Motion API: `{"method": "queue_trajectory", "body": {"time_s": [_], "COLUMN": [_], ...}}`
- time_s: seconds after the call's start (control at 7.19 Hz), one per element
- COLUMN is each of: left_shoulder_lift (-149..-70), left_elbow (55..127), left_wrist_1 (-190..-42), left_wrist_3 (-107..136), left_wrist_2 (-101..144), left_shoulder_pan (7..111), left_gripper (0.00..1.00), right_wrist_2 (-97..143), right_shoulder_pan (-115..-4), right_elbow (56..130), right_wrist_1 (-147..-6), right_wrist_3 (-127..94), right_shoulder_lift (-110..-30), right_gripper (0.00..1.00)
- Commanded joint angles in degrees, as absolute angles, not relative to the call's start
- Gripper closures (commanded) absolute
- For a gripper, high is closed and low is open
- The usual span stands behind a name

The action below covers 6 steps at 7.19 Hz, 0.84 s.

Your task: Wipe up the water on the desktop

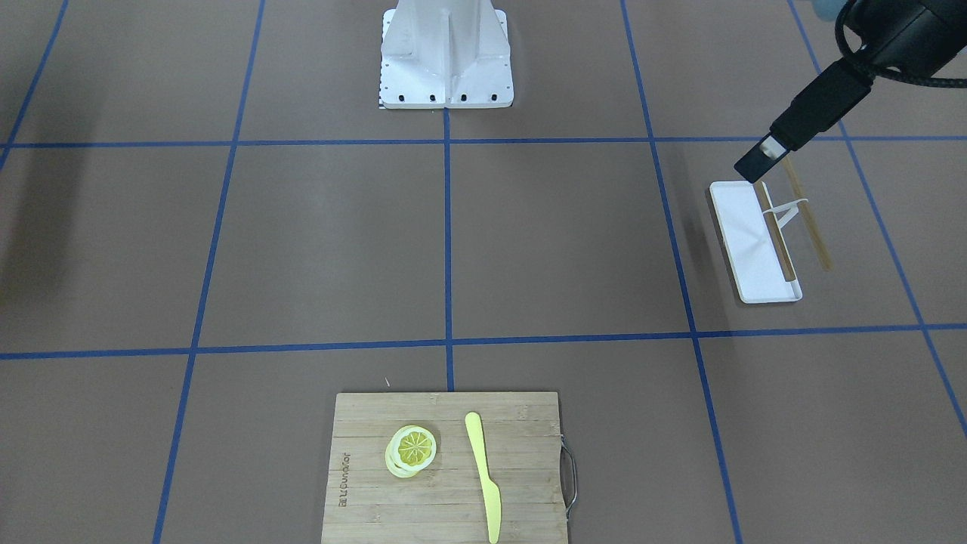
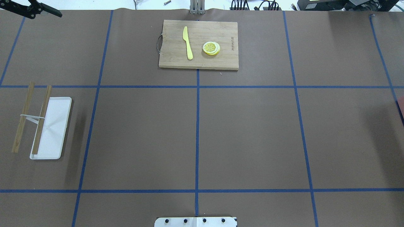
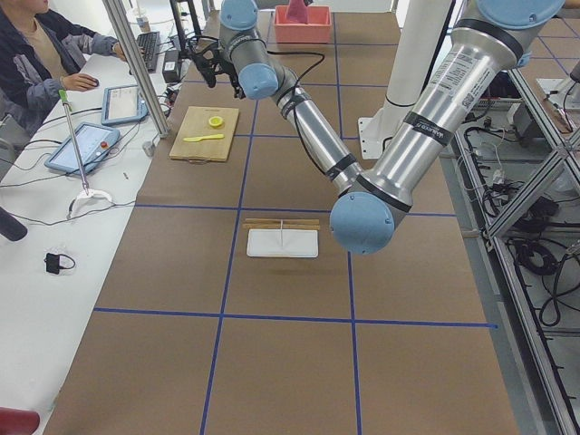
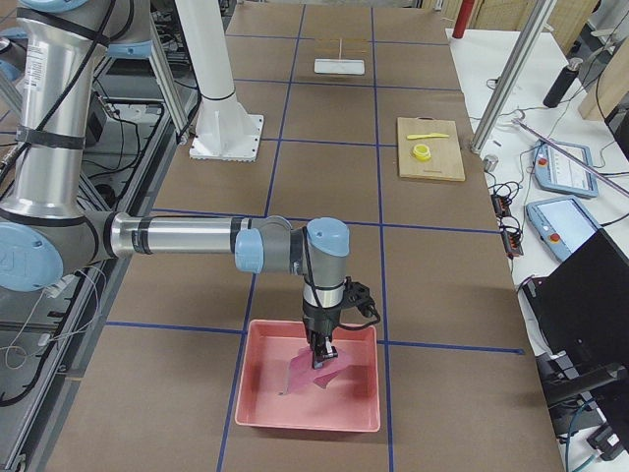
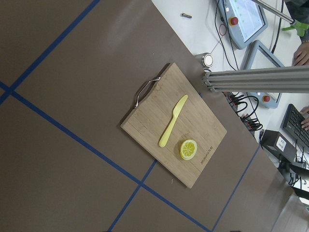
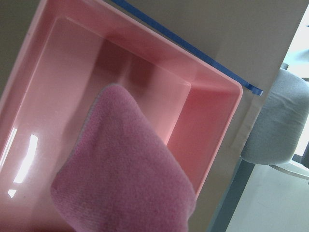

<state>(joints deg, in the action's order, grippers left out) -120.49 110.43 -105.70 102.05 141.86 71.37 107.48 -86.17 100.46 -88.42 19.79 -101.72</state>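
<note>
The desktop [image 2: 252, 135] is a flat brown surface with a grid of blue tape lines; I see no water on it in any view. My right gripper [image 4: 321, 356] hangs over a pink tray [image 4: 265, 413] at the table's right end. A pink cloth [image 6: 125, 183] hangs lifted above the tray floor [image 6: 63, 96], held from above; it also shows in the exterior right view [image 4: 310, 372]. My left gripper [image 2: 47, 12] is high over the left half of the table, empty as far as I see; its jaws are too small to read.
A bamboo cutting board [image 2: 227, 60] with a yellow knife [image 2: 187, 42] and a lemon slice [image 2: 211, 48] lies at the far middle. A white tray with a wooden rack [image 2: 53, 132] sits at the left. The robot base [image 1: 446, 53] stands at the near edge.
</note>
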Motion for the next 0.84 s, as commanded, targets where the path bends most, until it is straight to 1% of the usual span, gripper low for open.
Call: {"method": "queue_trajectory", "body": {"time_s": [0.0, 0.14, 0.28, 0.56, 0.7], "left_shoulder_lift": [-120.5, -120.4, -120.3, -120.1, -119.7], "left_elbow": [110.7, 110.7, 110.7, 110.4, 110.0], "left_wrist_1": [-105.6, -105.6, -105.6, -105.6, -105.3], "left_wrist_3": [102.1, 102.0, 102.0, 101.3, 97.8], "left_wrist_2": [141.9, 141.9, 141.9, 141.9, 142.8], "left_shoulder_pan": [71.4, 71.5, 71.4, 71.5, 72.1], "left_gripper": [0.15, 0.15, 0.15, 0.15, 0.15], "right_wrist_2": [110.5, 113.4, 114.1, 124.0, 127.1], "right_shoulder_pan": [-86.2, -86.3, -86.7, -89.1, -89.1], "right_elbow": [96.3, 96.4, 96.9, 97.7, 100.7], "right_wrist_1": [-82.9, -82.8, -82.8, -82.7, -83.6], "right_wrist_3": [19.7, 19.5, 19.5, 19.1, 15.1], "right_shoulder_lift": [-101.5, -101.6, -101.7, -100.4, -99.1], "right_gripper": [0.65, 0.01, 0.0, 0.0, 0.0]}}
